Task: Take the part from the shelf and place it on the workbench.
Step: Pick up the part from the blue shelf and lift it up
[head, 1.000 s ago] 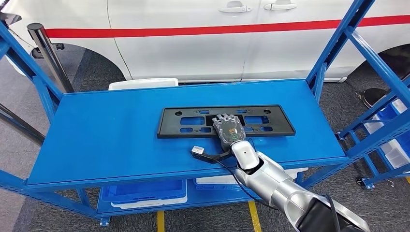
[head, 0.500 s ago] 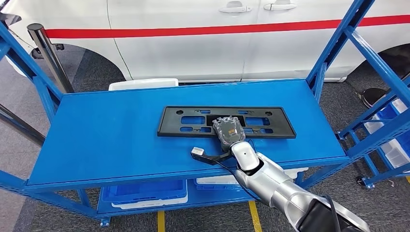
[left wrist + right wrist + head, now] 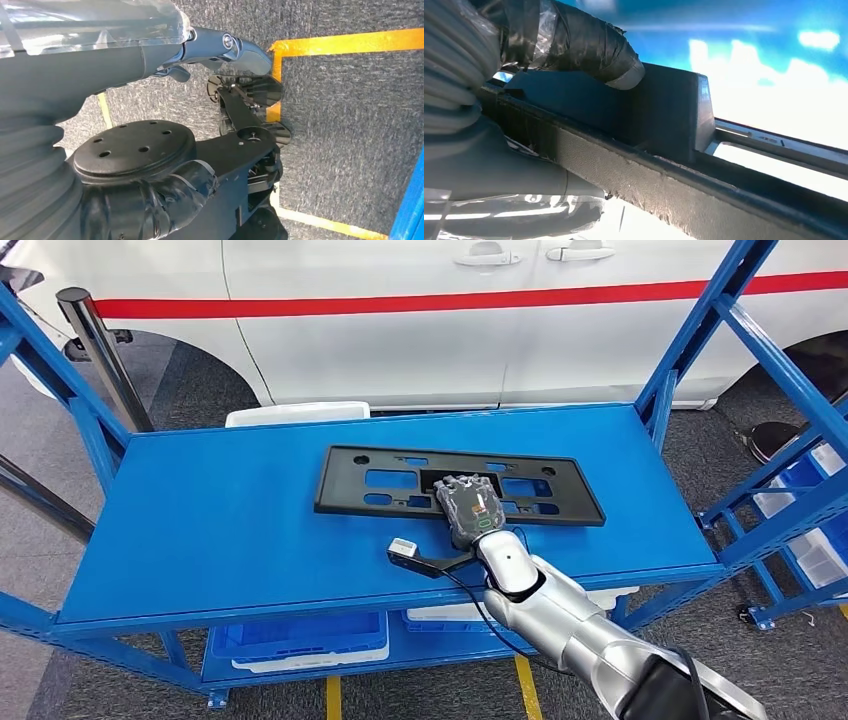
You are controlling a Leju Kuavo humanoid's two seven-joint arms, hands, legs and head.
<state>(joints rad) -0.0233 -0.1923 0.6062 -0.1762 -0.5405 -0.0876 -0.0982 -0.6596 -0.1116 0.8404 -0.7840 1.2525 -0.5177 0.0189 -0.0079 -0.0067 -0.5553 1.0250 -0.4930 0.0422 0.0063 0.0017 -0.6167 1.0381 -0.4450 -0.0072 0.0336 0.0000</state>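
Observation:
The part is a long black plastic frame with cut-outs (image 3: 390, 480), tilted over the middle of the blue shelf top (image 3: 220, 530) with its left end raised. My right hand (image 3: 472, 510) grips the middle of its near edge, with my arm coming in from the lower right. In the right wrist view my taped thumb (image 3: 589, 50) presses on a raised block of the part (image 3: 664, 120), and the frame's rough edge runs under it. My left hand (image 3: 150, 165) hangs over the grey floor with nothing in it.
A white car with a red stripe (image 3: 450, 330) stands close behind the shelf. Blue uprights (image 3: 690, 350) flank the shelf top. Blue and white bins (image 3: 300, 640) sit on the lower level. Another blue rack with bins (image 3: 800, 500) stands to the right.
The part has shifted slightly left and its left end has lifted off the shelf in my right hand's grip. My right hand moved slightly left with it.

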